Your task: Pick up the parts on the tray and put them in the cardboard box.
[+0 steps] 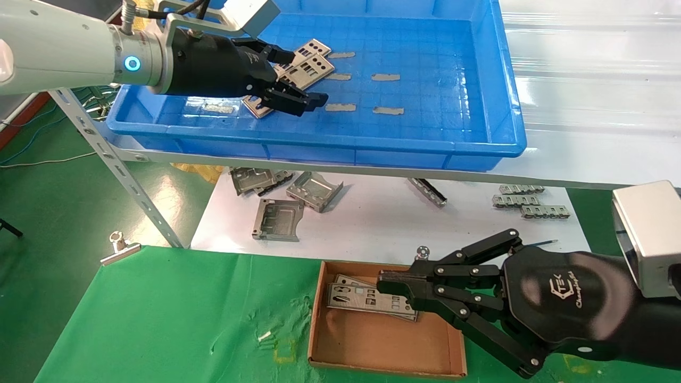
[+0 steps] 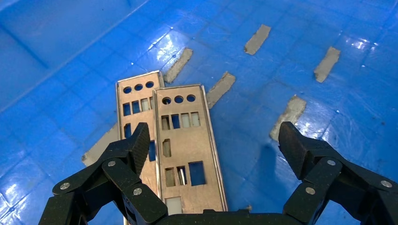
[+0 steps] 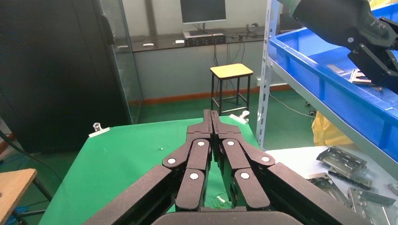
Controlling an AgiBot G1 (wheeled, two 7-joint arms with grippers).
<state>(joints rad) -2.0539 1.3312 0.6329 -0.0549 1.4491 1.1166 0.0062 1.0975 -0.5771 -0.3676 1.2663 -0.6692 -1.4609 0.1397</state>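
The blue tray sits on a shelf at the back. Two punched silver plates lie overlapped in its left part; in the left wrist view one plate lies partly over the other. My left gripper is open and empty just above them, its jaws spread either side of the upper plate. The cardboard box lies on the green cloth and holds a few plates. My right gripper is shut and empty over the box's far edge; it also shows in the right wrist view.
Folded grey brackets and ridged strips lie on a white sheet under the shelf. A slanted metal shelf strut stands at the left. A binder clip holds the green cloth. Grey tape strips mark the tray floor.
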